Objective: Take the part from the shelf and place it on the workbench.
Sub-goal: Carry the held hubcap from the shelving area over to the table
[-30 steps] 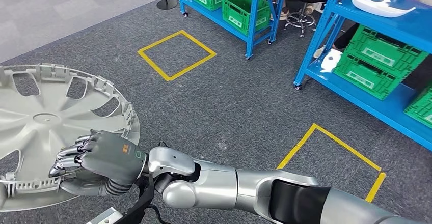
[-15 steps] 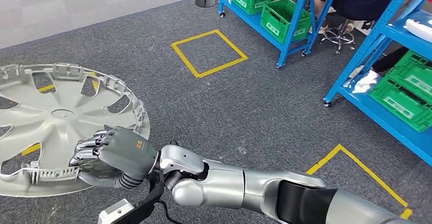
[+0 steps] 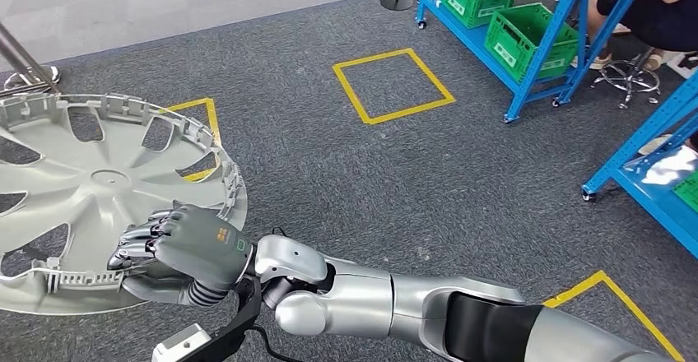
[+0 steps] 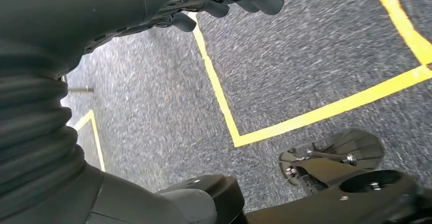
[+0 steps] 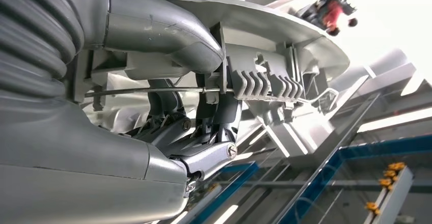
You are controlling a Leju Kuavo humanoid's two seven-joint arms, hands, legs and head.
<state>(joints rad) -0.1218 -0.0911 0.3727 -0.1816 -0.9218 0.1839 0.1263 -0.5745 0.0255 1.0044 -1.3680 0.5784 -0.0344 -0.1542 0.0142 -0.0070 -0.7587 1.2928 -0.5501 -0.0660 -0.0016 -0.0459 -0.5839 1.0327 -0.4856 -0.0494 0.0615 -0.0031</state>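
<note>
Even indoor light, soft shadows; left wrist view's carpet (image 4: 316, 66) motion-blurred, right wrist view's background overexposed.

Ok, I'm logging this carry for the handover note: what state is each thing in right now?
Hubcap: held by its rim, inner side up, off the floor.
Right hand: grips the hubcap's rim.
Left hand: fingers extended, holds nothing.
Green crates: sitting on the blue shelf.

hubcap (image 3: 82, 189) cut off at left edge

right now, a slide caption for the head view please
Right hand grips a grey hubcap by its rim above dark carpet marked with yellow tape squares.
</note>
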